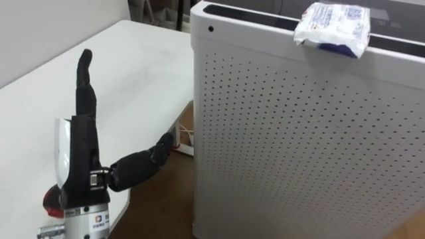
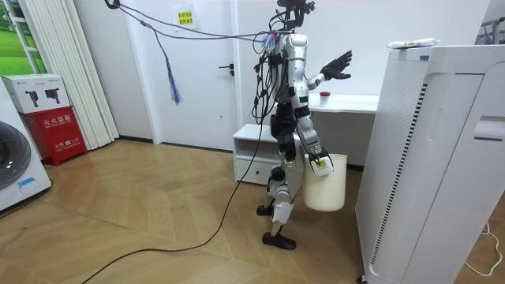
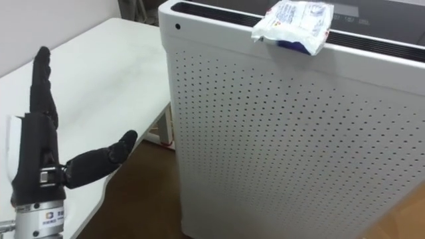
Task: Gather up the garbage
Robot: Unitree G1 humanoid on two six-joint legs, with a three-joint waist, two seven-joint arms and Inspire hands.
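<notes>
So, the robot's left hand [image 1: 83, 149] is sticking up in front of the camera with nothing in it. The fingers are pointing straight up, pressed side by side, and the thumb is spreading out wide toward the right. It's hovering over the near edge of the white counter [image 1: 133, 66], not touching it as far as I can see.

The garbage here is looking like 1 crumpled white and blue packet [image 1: 332, 28]. It's lying on top of the tall white air purifier [image 1: 299, 133], right at the front edge of the top, with 1 corner poking out a bit over the perforated front panel. The packet is sitting well apart from the raised hand, up and to the right of it.

In the room view the robot is standing upright on the wooden floor [image 2: 158, 205], with the counter behind it and the air purifier just in front of it on the room view's right. Its left arm is reaching forward at about chest height toward the top of the purifier.

The right hand [image 2: 319, 163] is hanging low by its thigh, and a white bucket [image 2: 325, 189] is dangling from it, clear of the floor. That hand is showing too small to tell how it's gripping. A low white cabinet [image 2: 254, 150] is sitting behind the robot's legs.
</notes>
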